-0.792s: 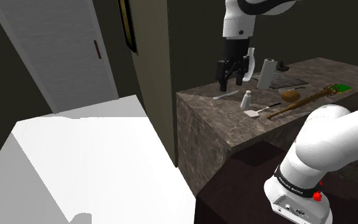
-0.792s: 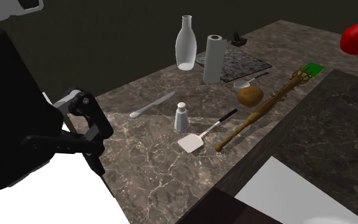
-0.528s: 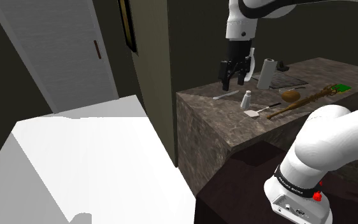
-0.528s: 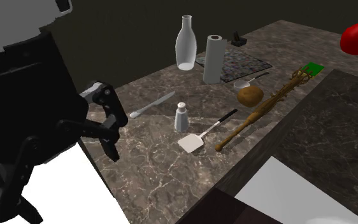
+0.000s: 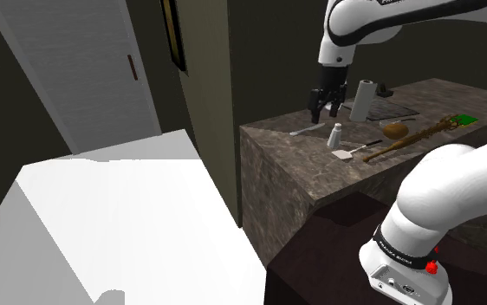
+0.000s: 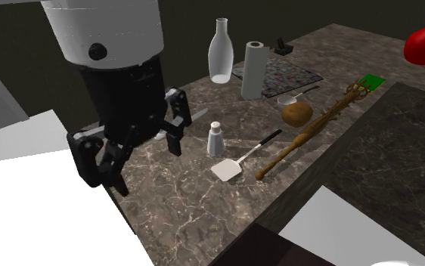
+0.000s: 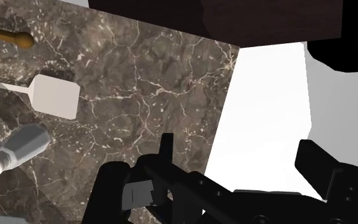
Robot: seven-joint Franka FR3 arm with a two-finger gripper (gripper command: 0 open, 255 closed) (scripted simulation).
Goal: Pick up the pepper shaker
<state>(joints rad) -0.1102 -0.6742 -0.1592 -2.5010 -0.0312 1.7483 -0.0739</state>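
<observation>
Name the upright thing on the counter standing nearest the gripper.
The small pepper shaker, just beside the open gripper; the bottle and paper roll stand farther back.

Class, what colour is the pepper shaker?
The pepper shaker is pale grey, white-capped; second exterior view shows it best.

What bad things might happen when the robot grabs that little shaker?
The open jaws hang beside the pepper shaker, not over it, so sliding in sideways might tip it. The spatula lies close by it and a knife too, so the jaws might bump either.
</observation>
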